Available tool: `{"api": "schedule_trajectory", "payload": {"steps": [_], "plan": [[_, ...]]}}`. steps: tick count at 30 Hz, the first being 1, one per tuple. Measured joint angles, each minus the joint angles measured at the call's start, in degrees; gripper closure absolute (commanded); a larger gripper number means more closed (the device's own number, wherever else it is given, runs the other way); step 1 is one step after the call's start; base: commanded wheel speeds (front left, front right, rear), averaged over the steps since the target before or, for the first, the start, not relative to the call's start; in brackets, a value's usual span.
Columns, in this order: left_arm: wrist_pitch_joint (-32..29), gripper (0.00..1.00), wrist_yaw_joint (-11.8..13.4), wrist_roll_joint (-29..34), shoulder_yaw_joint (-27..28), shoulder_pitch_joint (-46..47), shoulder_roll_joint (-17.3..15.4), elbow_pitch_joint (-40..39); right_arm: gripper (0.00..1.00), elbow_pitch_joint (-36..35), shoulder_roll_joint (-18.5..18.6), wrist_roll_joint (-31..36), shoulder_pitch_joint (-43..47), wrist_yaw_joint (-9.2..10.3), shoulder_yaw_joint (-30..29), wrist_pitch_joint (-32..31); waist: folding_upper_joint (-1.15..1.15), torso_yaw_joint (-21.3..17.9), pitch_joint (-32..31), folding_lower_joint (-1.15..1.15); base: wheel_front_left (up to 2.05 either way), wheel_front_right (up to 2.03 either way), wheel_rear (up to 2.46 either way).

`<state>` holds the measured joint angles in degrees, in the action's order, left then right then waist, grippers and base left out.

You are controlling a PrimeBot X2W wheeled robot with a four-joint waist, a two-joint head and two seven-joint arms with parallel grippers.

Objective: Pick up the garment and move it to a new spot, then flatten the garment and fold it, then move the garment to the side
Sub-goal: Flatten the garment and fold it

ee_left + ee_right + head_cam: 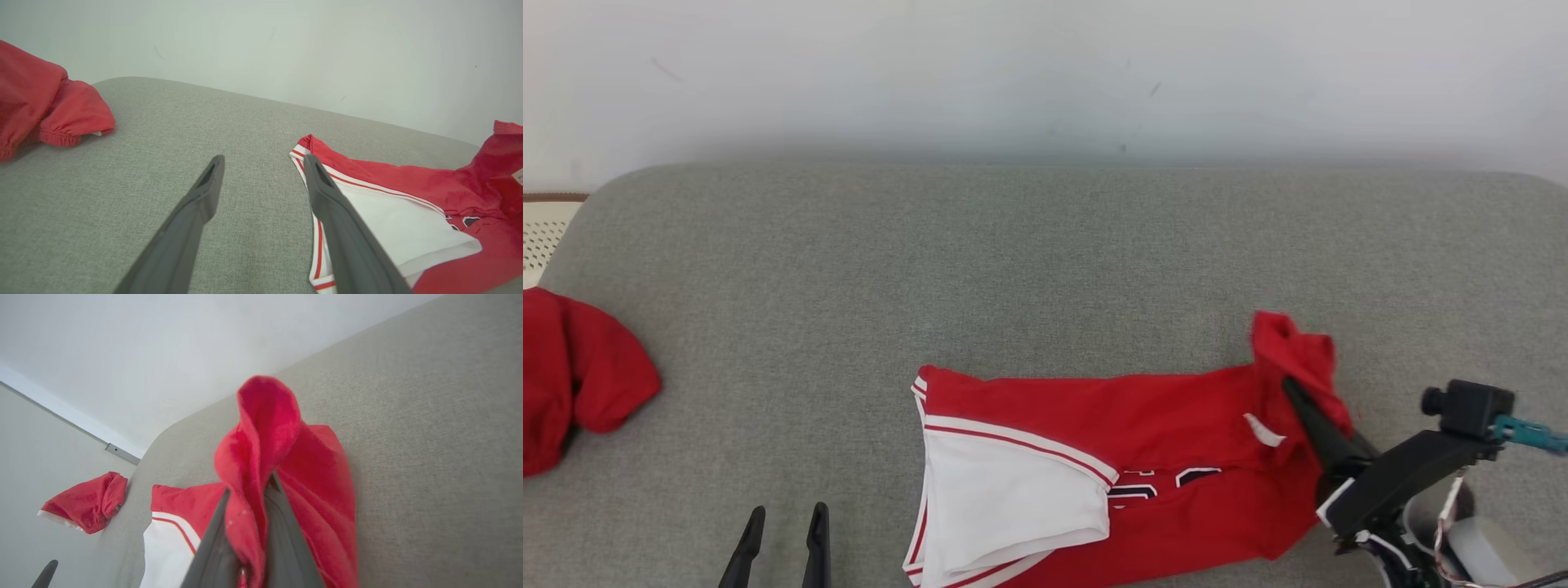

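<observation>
Pinching a raised fold at the right end of the jersey, the right fingers stood together, clamped on red cloth that bunched over their tips. The left fingers hung well apart, holding nothing, low over the bare pad just left of the jersey's striped hem. The jersey lay at the near middle-right of the grey pad, partly doubled, with a white panel turned over its left half and dark numerals half hidden. Judgement: the step in hand looked like folding the garment. Done well, the pinched end would go up and inward, over the white panel, so the cloth lay down there rather than heaping. The left fingers would best pin the striped hem opposite, holding it still, and the turned flap would want leaving in place. Count: two red garments, the jersey and a second heap at the pad's left edge, well apart; two pairs of fingers; one pad; one white tag.
</observation>
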<state>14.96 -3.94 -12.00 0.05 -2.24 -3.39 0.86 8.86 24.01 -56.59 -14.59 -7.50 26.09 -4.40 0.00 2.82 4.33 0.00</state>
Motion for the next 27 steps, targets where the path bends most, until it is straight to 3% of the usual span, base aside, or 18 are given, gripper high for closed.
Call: {"api": "schedule_trajectory", "payload": {"steps": [12, 27], "plan": [[0.00, 0.00, -0.01, 0.03, -0.33, 0.14, 0.26, 0.21, 1.00, -4.30, -3.27, -5.11, -2.85, 0.01, 11.58, 0.42, 0.00, 2.17, -0.40, 0.00, 0.00, 0.00, 0.00], [0.00, 0.00, 0.01, -0.07, -1.90, 0.56, 0.44, 0.92, 1.00, 4.93, -8.83, -3.31, -10.81, 0.01, 21.51, 4.32, 0.00, 6.09, 0.03, 0.00, 0.00, 0.00, 0.00]]}}
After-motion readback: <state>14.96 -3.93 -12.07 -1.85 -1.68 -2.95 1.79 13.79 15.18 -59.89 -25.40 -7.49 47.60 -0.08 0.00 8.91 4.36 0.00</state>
